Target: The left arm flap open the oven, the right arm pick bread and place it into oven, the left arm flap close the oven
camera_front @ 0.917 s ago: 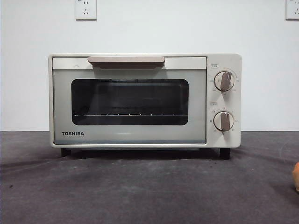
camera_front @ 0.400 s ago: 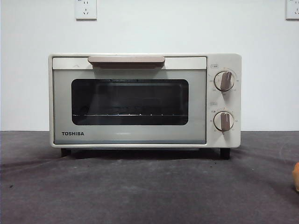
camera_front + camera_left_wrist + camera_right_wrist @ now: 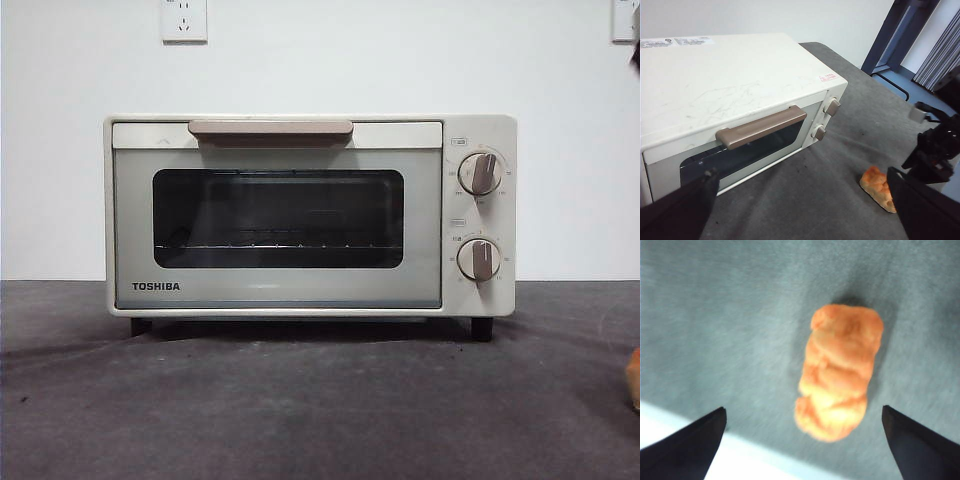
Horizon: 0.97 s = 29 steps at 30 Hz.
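A: Now, item one: the TOSHIBA toaster oven point(image 3: 308, 215), door shut, taupe bar handle point(image 3: 761, 126) ahead of and below our left gripper point(image 3: 802, 210), apart from it. Jaws spread wide, holding nothing.

B: Entered. Step in hand, as we judge it: picking up the bread. To open the door, we should bring the left gripper down onto the handle near its middle and pull outward and down along the hinge arc, not straight back, so the oven does not slide on the grey table point(image 3: 300, 410).

A: Item two: the bread loaf point(image 3: 839, 371), lying on the table directly beneath our right gripper point(image 3: 802, 445). Those jaws are also wide apart and empty, one on each side of the loaf, clear of it.

B: Its long axis?

A: It runs away from the right wrist, crosswise to the line between the jaws, so they would close across the loaf's narrow width. From the left wrist it sits beyond the oven's knob end point(image 3: 826, 120), well clear of the door's swing.
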Motion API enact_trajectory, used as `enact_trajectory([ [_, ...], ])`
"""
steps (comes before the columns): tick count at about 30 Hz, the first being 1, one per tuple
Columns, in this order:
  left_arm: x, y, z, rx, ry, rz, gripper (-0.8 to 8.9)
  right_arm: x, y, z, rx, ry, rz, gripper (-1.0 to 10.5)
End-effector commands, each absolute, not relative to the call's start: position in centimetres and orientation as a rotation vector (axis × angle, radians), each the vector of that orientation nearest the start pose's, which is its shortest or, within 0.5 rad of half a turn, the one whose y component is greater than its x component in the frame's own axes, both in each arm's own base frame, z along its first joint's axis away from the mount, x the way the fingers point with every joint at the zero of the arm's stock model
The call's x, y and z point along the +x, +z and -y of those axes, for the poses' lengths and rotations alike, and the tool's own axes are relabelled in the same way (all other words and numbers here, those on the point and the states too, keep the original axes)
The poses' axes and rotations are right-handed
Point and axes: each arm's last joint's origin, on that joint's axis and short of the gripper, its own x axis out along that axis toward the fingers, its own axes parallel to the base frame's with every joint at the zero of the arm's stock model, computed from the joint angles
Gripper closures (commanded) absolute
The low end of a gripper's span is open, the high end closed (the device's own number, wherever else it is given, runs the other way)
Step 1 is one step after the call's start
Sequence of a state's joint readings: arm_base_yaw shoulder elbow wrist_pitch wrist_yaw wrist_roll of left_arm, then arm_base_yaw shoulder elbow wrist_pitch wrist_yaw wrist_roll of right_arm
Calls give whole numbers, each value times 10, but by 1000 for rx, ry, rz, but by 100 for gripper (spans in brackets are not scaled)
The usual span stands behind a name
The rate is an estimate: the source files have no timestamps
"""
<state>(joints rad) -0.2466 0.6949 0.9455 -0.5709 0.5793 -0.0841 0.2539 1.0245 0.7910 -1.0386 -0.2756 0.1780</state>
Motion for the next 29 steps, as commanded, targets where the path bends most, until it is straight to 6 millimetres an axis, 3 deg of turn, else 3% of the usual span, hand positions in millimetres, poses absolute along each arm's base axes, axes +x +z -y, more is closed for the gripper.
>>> enact_trajectory([
  [1, 119, 368, 47, -119, -816, -334, 251, 165, 232, -53, 149, 285, -1343, 449],
  [11, 119, 368, 47, -119, -816, -334, 251, 188, 204, -65, 83, 239, -1454, 449],
  [24, 119, 368, 47, -118, -816, -333, 251, 203, 175, -73, 59, 222, -1570, 469],
  [29, 119, 368, 47, -118, -816, -333, 251, 207, 169, -74, 51, 225, -1583, 620],
])
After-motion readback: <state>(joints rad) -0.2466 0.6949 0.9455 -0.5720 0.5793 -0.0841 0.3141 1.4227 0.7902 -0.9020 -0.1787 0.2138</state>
